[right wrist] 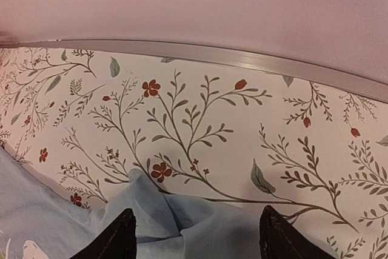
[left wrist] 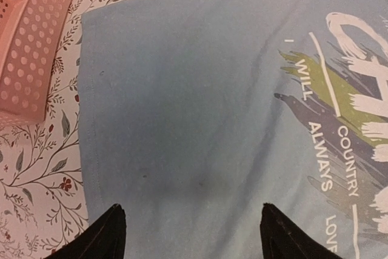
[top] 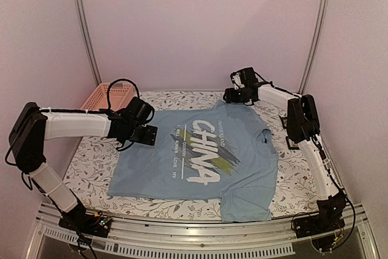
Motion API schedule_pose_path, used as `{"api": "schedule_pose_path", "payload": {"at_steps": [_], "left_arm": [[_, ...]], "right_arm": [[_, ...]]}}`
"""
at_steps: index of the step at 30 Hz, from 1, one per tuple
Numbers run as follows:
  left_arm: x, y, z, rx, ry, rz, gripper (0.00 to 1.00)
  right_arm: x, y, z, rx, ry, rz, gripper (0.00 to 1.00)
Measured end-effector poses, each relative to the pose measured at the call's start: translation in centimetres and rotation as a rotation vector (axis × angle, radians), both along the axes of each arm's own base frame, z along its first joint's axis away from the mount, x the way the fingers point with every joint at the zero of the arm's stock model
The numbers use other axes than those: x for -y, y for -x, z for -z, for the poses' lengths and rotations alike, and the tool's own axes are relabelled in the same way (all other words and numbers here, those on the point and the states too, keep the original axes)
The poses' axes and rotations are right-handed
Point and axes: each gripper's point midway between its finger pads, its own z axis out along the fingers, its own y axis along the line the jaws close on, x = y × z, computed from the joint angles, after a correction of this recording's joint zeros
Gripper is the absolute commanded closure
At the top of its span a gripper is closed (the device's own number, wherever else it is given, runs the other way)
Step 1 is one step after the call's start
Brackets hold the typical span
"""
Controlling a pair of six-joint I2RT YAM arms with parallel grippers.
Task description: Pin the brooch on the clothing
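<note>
The clothing, a light blue T-shirt (top: 200,159) with a white "CHINA" print, lies flat on the flowered table. My left gripper (top: 144,133) hangs over the shirt's left hem. In the left wrist view it (left wrist: 191,225) is open, with plain blue cloth (left wrist: 194,113) below the wide-apart fingers. My right gripper (top: 233,95) is at the shirt's far sleeve. It (right wrist: 197,228) is open too, above a rumpled blue sleeve tip (right wrist: 151,201) that lies loose on the tablecloth. The brooch is not visible in any view.
A pink perforated basket (top: 108,96) stands at the back left, also in the left wrist view as the basket (left wrist: 27,34). The flowered tablecloth (right wrist: 200,113) runs to a metal rail (right wrist: 200,53) at the back wall. A small black square frame (top: 284,121) lies by the right arm.
</note>
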Motion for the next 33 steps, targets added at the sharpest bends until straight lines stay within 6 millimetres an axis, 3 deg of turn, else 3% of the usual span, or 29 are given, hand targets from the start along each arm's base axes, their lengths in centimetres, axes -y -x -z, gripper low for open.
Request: {"api": "schedule_pose_path", "payload": {"at_steps": [3,11,16,24,29,33], "left_arm": [[0.3,0.1,0.8,-0.025,-0.011,0.023,0.25],[0.5,0.0,0.7,-0.025,-0.027,0.056,0.25],[0.6,-0.1,0.6,-0.021,-0.036,0.068,0.25],[0.4,-0.1,0.6,-0.021,-0.044,0.067,0.25],[0.2,-0.1,0.5,-0.017,-0.054,0.059,0.25],[-0.2,0.1,0.4,-0.012,-0.067,0.052,0.25]], "right_arm": [[-0.4,-0.6,2.6,-0.011,-0.017,0.008,0.52],[-0.3,-0.8,3.6,-0.031,-0.040,0.044,0.99],[0.3,0.7,5.5,-0.094,0.000,0.034,1.00],[0.5,3.5,1.5,-0.115,0.006,-0.007,1.00],[0.4,8.7,-0.3,-0.134,0.008,-0.038,1.00],[-0.7,14.5,1.4,-0.192,0.014,-0.080,0.99]]}}
